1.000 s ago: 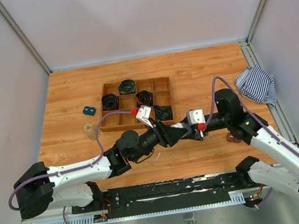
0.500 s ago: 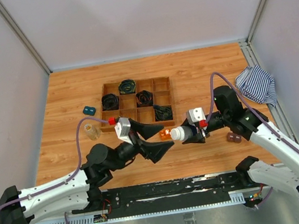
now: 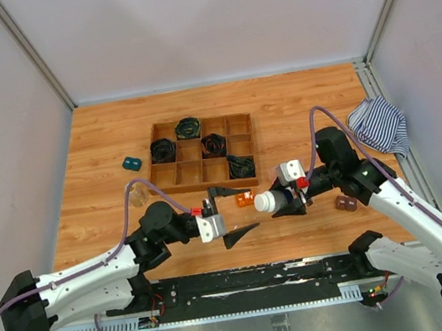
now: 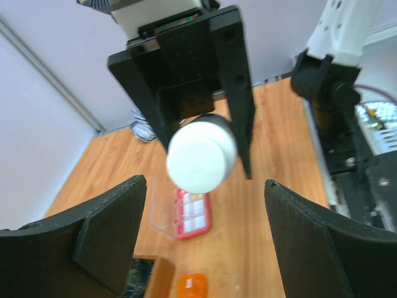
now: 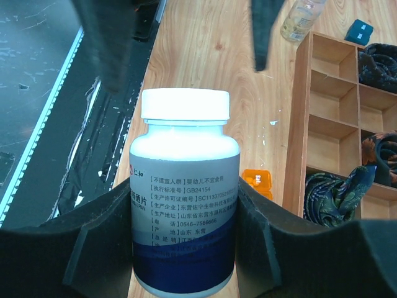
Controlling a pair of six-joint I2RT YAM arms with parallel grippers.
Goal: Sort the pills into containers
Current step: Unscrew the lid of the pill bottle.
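Right claw (image 3: 284, 200) pinching the white-capped bottle (image 3: 264, 201) on its side, held above the surface (image 3: 297, 110) just in front of the wooden tray (image 3: 248, 140), left claw (image 3: 250, 207) spread wide and empty, facing the cap, clear vial (image 3: 135, 195) standing off the tray's front-left corner

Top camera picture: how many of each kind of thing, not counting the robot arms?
Dark coils: 4
Containers (white-capped bottle, clear vial, pink box): 3
Small blocks (orange block, teal block): 2
Wooden tray: 1
Striped cloth: 1
Total: 11
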